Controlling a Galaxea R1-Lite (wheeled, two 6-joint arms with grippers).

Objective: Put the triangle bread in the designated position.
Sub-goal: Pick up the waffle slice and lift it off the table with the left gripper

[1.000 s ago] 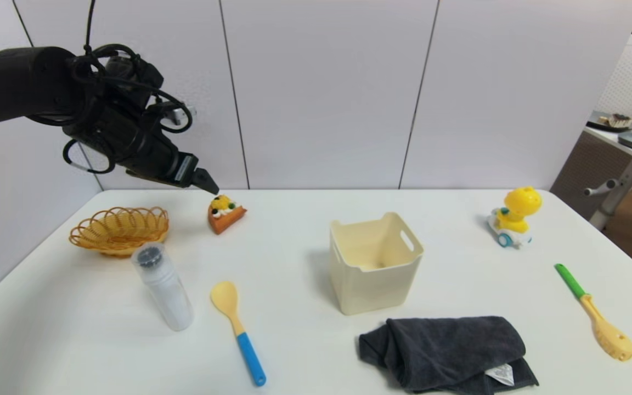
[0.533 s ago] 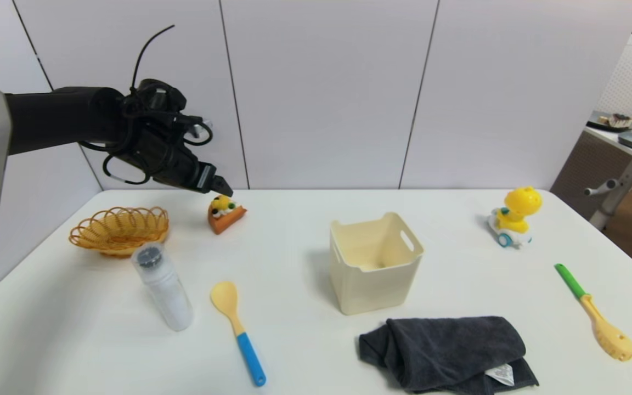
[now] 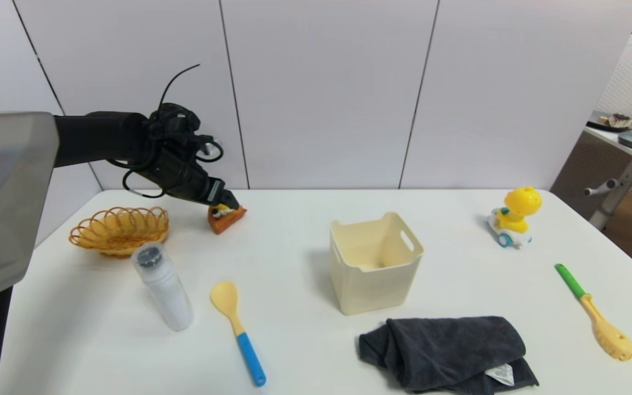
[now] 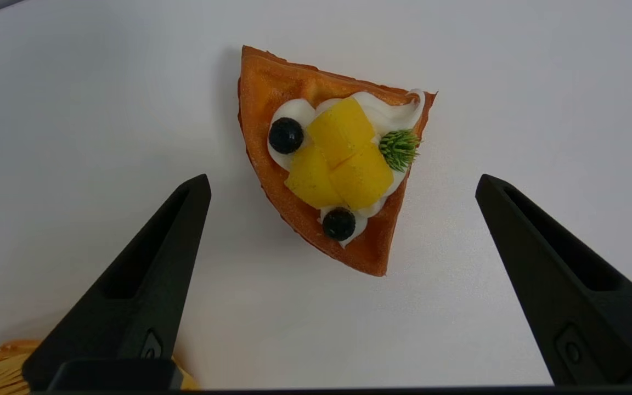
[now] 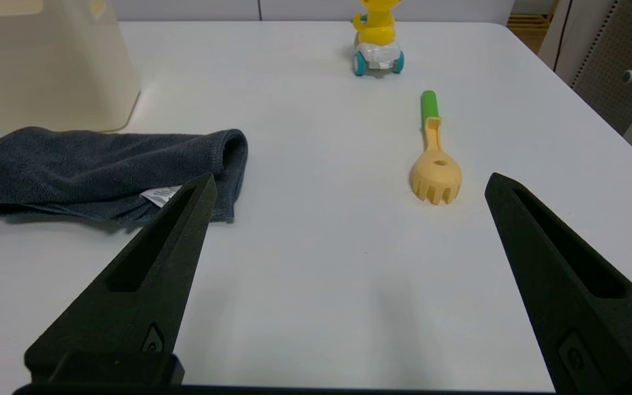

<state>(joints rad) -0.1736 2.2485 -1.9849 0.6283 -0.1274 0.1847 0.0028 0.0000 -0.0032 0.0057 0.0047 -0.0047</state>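
Left tool (image 4: 342, 186) spread wide above the triangle bread (image 4: 333, 159) lying on the table (image 3: 294, 263) beside the orange basket (image 3: 119, 229), head view hiding its topping, right tool (image 5: 349, 184) wide over bare table, seen only from its wrist.

Desk (image 3: 294, 340): white, carries everything
Far left: basket (image 3: 119, 229) — bread (image 3: 229, 217) near it, flat on the desk
Near left: bottle (image 3: 163, 287), upright; blue-handled spoon (image 3: 237, 328)
Middle: cream bin (image 3: 375, 262) — grey cloth (image 3: 447, 354) in front
Right: duck toy (image 3: 514, 217); green-handled fork (image 3: 596, 312)
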